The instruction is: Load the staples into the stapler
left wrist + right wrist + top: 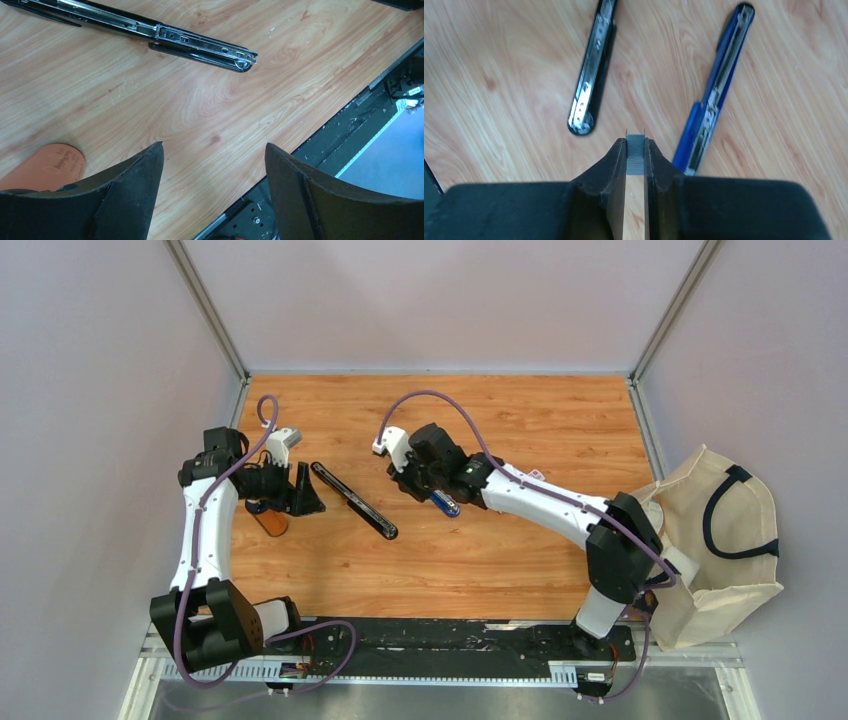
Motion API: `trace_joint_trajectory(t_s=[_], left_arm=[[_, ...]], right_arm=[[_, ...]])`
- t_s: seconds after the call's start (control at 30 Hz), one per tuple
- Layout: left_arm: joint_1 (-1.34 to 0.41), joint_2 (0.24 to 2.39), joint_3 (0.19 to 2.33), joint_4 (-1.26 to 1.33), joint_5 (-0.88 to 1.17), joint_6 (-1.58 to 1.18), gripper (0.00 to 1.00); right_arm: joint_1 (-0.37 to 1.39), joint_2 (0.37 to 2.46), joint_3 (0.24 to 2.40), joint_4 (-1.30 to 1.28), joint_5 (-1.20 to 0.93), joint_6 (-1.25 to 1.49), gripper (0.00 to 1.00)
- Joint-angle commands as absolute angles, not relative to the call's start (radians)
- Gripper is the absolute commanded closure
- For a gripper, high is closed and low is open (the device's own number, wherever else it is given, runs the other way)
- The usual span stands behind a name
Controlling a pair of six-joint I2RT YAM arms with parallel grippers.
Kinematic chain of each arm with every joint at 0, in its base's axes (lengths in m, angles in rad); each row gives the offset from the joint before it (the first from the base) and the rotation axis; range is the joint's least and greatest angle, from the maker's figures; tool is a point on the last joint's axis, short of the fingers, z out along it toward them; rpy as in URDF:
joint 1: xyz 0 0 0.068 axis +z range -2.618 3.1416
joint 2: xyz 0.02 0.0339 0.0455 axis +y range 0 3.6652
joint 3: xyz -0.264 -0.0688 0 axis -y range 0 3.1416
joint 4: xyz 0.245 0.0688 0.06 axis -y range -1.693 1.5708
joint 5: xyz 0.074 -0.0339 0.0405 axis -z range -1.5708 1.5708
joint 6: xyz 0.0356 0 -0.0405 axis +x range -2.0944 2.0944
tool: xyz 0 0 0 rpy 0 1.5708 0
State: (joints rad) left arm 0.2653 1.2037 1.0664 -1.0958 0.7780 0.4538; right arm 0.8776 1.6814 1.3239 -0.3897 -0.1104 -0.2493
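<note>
My right gripper (635, 145) is shut on a short grey strip of staples (635, 156), held upright between the fingertips above the table. Ahead of it lie two staplers opened out flat. A black stapler (591, 75) with its metal channel showing is on the left, and a blue stapler (716, 95) is on the right. From above, the right gripper (412, 486) hovers beside the blue stapler (446, 504), with the black stapler (352, 500) to its left. My left gripper (214, 150) is open and empty, just left of the black stapler (165, 35). The staple box is partly hidden behind my right arm.
A flat orange oval object (270, 522) lies under the left gripper and also shows in the left wrist view (47, 165). A cream tote bag (720, 540) hangs at the right edge. The black rail (440, 640) runs along the table's near edge.
</note>
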Motion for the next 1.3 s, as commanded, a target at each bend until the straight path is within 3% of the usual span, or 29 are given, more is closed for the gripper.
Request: trace_joint_trajectory(t_s=[0.0,0.27,1.27], left_arm=[[0.275,1.197,1.063,-1.085,0.793,0.468,0.18],[0.273,1.189,1.063,-1.089,0.795,0.471,0.18],[0.275,1.193,1.061,-1.086,0.79,0.469,0.18]], right_arm=[[0.926,1.798,1.443,-0.293,-0.054,-0.082,0.85],[0.962,2.009,1.652,-0.429,-0.029,0.08,0.86],[1.006,2.029,1.591,-0.422,-0.026,0.115,0.86]])
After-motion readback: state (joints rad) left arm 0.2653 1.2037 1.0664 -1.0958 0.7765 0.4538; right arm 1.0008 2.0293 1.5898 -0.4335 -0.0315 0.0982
